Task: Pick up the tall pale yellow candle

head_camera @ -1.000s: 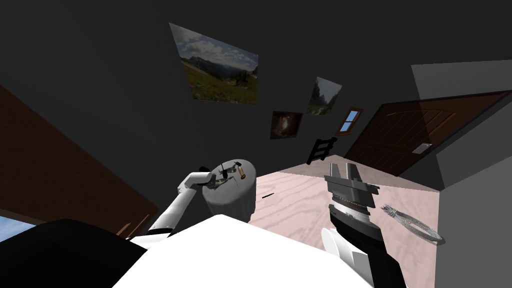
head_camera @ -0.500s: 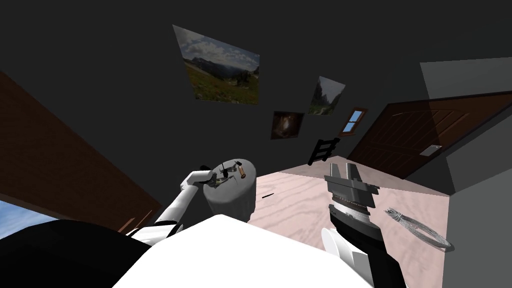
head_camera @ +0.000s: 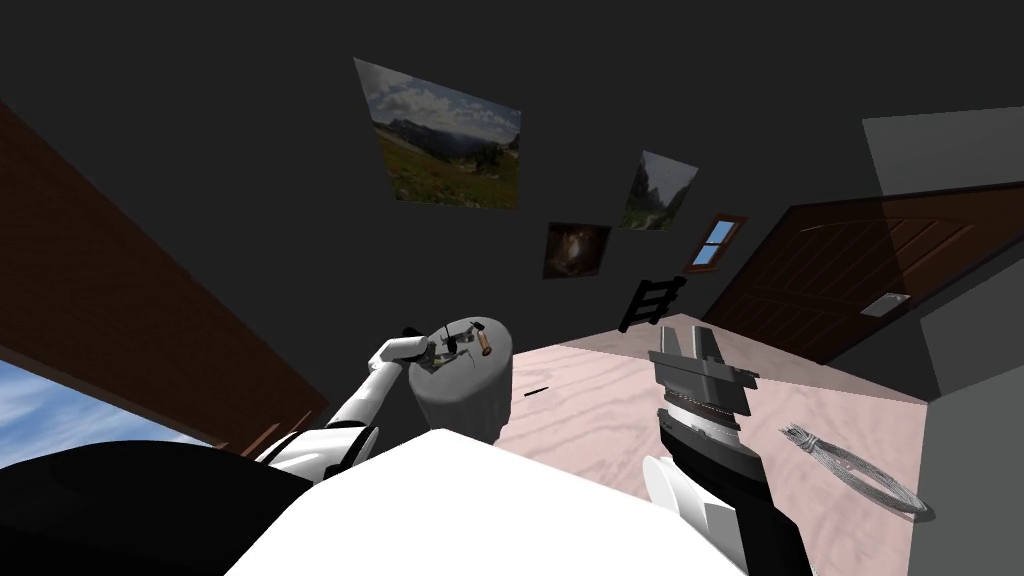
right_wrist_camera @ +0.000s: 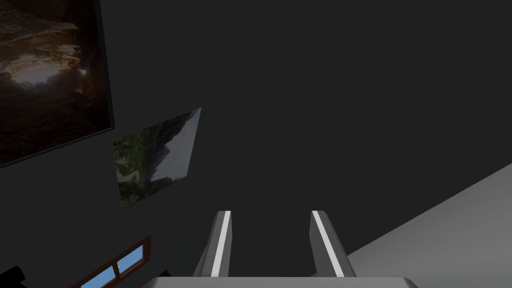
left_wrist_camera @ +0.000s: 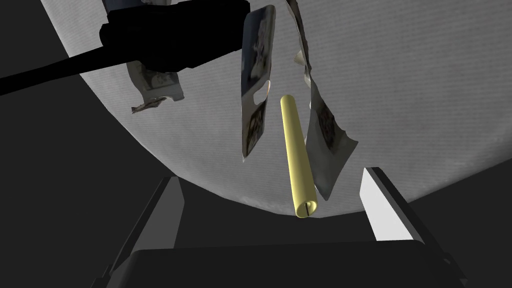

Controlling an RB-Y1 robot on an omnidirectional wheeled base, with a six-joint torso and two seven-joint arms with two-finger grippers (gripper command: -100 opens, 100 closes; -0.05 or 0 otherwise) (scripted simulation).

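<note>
Your left arm (head_camera: 350, 420) reaches out toward 11 o'clock, elbow low and forearm rising to the round grey table (head_camera: 470, 400). The left gripper (left_wrist_camera: 271, 175) is poised at the table's near edge, fingers spread wide and gripping nothing. The tall pale yellow candle (left_wrist_camera: 298, 157) sits on the table at the gripper's 12 o'clock, wick end toward the gripper, between two crumpled shiny sheets (left_wrist_camera: 257, 85). Your right gripper (head_camera: 690, 345) is raised at 1 o'clock, fingers parted and empty.

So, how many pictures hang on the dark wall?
3. A large meadow landscape hangs highest, a smaller mountain scene to its right, and a dark brownish one below, between them. The small frame further right is a window. Others may hang beyond view.
</note>
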